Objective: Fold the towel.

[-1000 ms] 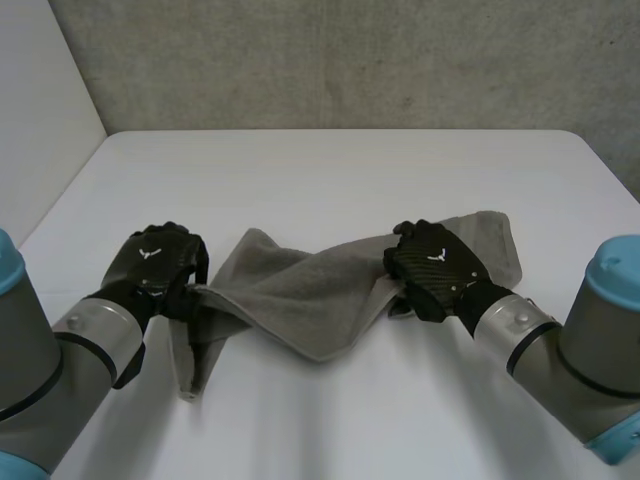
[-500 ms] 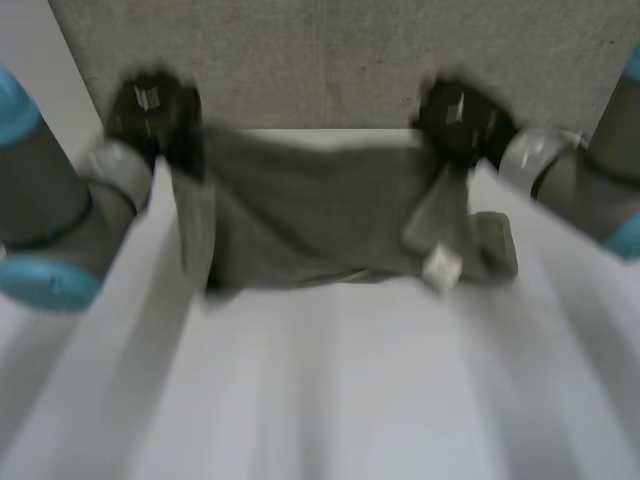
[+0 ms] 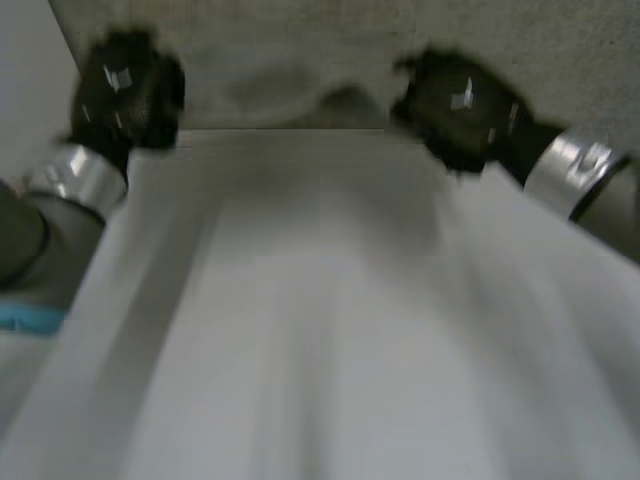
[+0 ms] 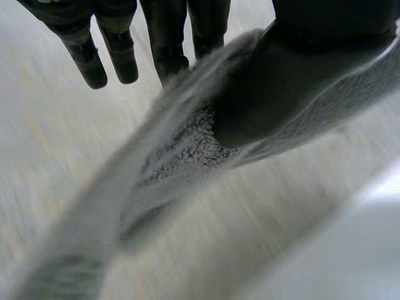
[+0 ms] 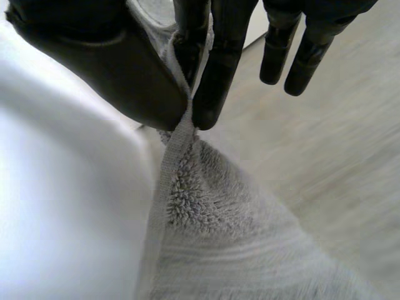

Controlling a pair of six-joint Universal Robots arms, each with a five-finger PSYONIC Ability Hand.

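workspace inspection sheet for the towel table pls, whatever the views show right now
surface: white table
job's things: grey towel, held by both hands and trailing away from each pinch
clutter: nothing seen
hands: left hand shut on an edge of the towel, pinched between thumb and fingers; right hand shut on the towel's hemmed edge, thumb against a finger; both raised near the table's far edge in the head view
cables: nothing seen
surroundings: grey wall behind the table
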